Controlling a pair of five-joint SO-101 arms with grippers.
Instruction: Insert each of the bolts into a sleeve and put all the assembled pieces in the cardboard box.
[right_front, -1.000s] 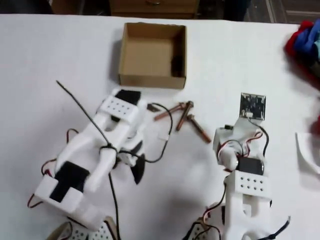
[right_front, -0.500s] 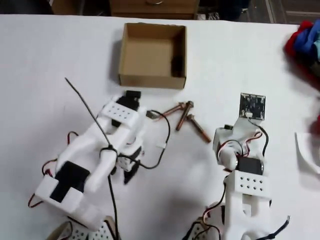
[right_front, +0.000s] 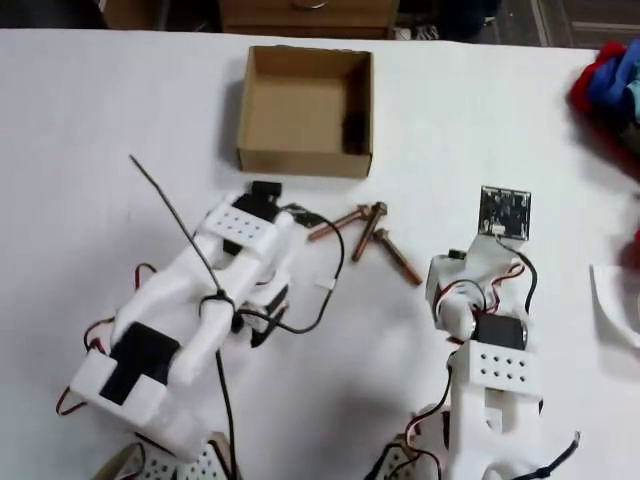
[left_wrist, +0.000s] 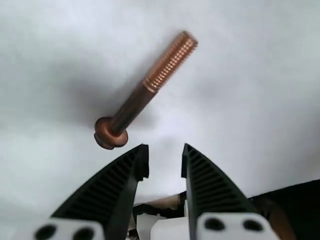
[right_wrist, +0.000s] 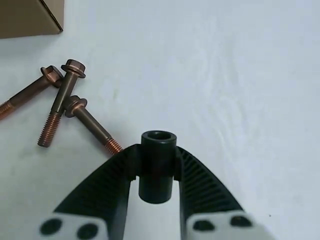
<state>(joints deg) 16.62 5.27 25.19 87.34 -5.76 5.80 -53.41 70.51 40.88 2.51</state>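
I'd widen my left gripper (left_wrist: 165, 160) from its narrow, empty gap and straddle the bolt (left_wrist: 142, 92) mid-shank before closing. The bolt lies flat just beyond the tips, head end nearest them, on the near side of the cardboard box (right_front: 305, 160). Off to the right, my right gripper (right_wrist: 157, 155) is clamped on an upright sleeve (right_wrist: 158, 185).

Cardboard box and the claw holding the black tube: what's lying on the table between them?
Three copper bolts lie clustered on the white table between the cardboard box and the right gripper, seen in the right wrist view.
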